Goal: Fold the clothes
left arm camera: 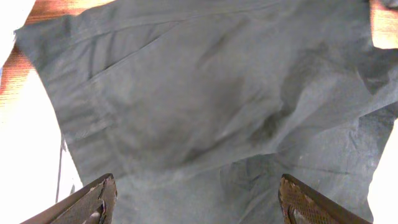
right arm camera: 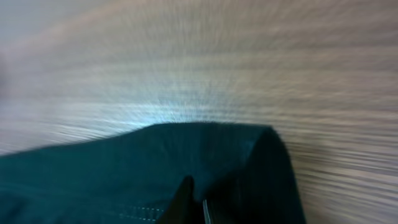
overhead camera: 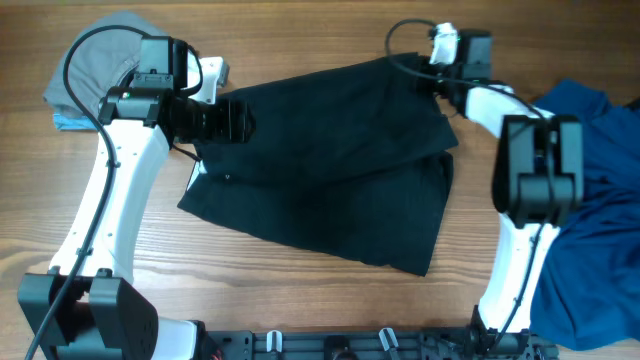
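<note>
A black garment (overhead camera: 330, 160) lies spread in the middle of the table, with its upper layer folded over the lower one. My left gripper (overhead camera: 238, 120) hovers over the garment's left edge. In the left wrist view its fingers (left arm camera: 202, 202) are wide open and empty, and the dark cloth (left arm camera: 205, 106) fills the frame. My right gripper (overhead camera: 432, 78) is at the garment's far right corner. In the blurred right wrist view its fingers (right arm camera: 196, 208) are shut on a fold of the dark cloth (right arm camera: 124, 168), with the wooden table behind.
A pile of blue clothing (overhead camera: 590, 200) lies at the right edge of the wooden table (overhead camera: 300, 300). A grey garment (overhead camera: 100, 60) sits at the far left corner, over something light blue (overhead camera: 70, 122).
</note>
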You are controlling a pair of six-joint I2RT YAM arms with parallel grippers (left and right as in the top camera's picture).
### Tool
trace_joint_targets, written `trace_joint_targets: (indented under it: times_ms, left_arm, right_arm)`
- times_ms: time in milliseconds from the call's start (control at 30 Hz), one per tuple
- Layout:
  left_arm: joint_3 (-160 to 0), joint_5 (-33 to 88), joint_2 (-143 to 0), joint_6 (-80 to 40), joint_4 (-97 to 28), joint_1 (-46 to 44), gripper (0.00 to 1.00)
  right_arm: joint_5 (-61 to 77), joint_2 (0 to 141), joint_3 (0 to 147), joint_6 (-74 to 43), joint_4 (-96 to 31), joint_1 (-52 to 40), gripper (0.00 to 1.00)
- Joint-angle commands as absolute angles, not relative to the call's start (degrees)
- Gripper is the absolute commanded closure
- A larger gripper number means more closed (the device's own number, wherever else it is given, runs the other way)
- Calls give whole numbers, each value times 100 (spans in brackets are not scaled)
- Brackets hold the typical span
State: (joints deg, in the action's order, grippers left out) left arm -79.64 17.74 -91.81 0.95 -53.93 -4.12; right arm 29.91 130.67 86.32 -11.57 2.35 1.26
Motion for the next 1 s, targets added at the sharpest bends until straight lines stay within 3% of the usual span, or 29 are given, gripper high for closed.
trace_joint_targets:
  times_ms: [0,100,233,267,300,367,433,600,800,967]
  left_arm:
    - [-7988,1728,-9091,123,-5304,-429,16]
    - [-7988,1568,-9091,126,-5022,-429,14]
    - [-7988,1555,-9113,126,-4737,-429,13]
    - [-7988,1555,-9126,126,-4733,-429,11]
    - [-7985,1533,-9150,128,-4751,-429,10]
    - [-7981,1387,-9170,130,-4840,-427,7]
    - [-7981,1009,-9179,130,-5026,-427,4]
    - [-7959,578,-9212,495,-5415,-423,2]
    - [-7644,548,-9537,604,-5428,-318,17]
    - [-7487,523,-10409,880,-5236,-266,21]
  right_arm:
    - [4117,11760,8678,-1068,187,705,96]
    - [4204,11384,8678,-910,200,965,96]
    - [1682,11509,8678,-923,119,1081,92]
    - [1022,11590,8678,-954,40,1081,68]
    - [408,11662,8678,-1009,-86,1090,27]
    - [-137,11730,8678,-1011,-467,1149,25]
    - [-89,11705,8678,-1100,-956,1269,7]
    - [1529,11148,8678,-1109,-2517,1570,7]
    - [3470,10025,8678,-770,-3701,1505,9]
    - [3315,8989,8678,-1293,-5566,1247,14]
